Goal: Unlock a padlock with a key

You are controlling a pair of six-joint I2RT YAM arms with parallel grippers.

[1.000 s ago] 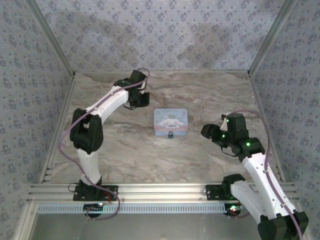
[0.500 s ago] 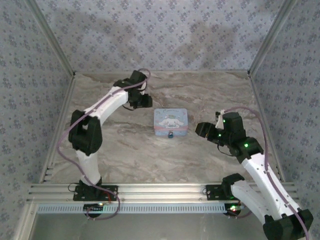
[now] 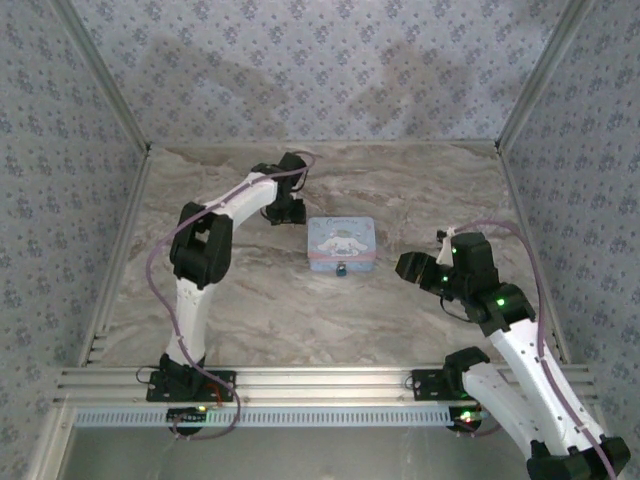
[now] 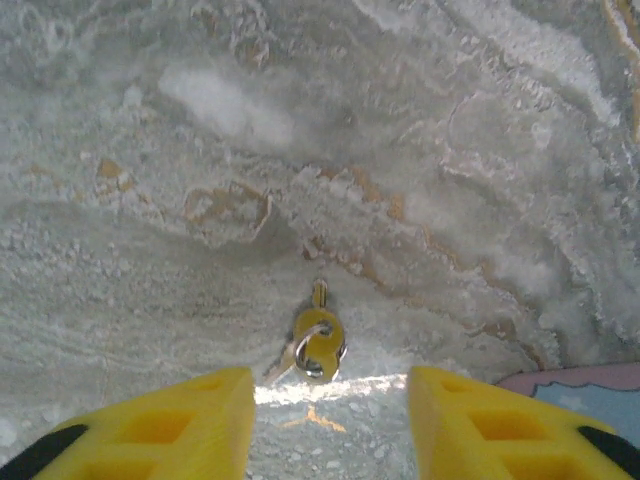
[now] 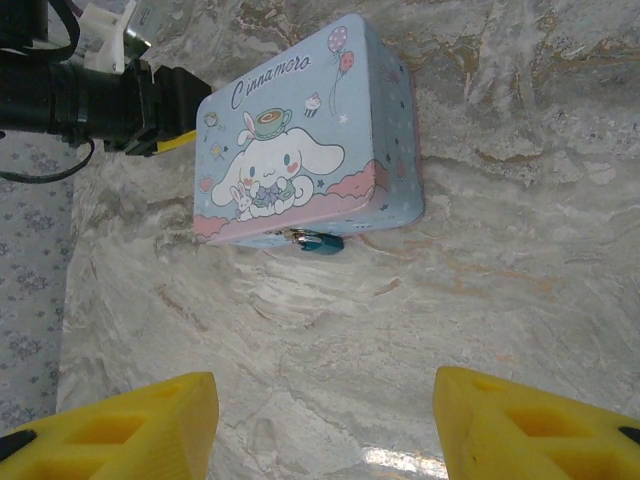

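Note:
A small brass key (image 4: pixel 318 338) on a ring lies flat on the marble table, just ahead of my left gripper (image 4: pixel 330 425), which is open with nothing between its yellow fingers. From above, that left gripper (image 3: pixel 291 211) sits just left of the pastel cartoon tin (image 3: pixel 341 243). The tiny dark bluish padlock (image 5: pixel 322 242) hangs at the tin's near edge; from above the padlock (image 3: pixel 342 269) is a small dark speck. My right gripper (image 5: pixel 325 425) is open, well short of the padlock, and seen from above the right gripper (image 3: pixel 410 267) is to the tin's right.
The tin (image 5: pixel 305 140) lies flat mid-table, its pink corner (image 4: pixel 590 378) just right of the left fingers. Patterned walls and metal rails (image 3: pixel 300 385) enclose the marble table (image 3: pixel 280 310). The left arm's black wrist (image 5: pixel 90 95) is beside the tin's far-left corner.
The left gripper has moved down, closer to the table, with its elbow swinging inward. The right gripper has barely moved.

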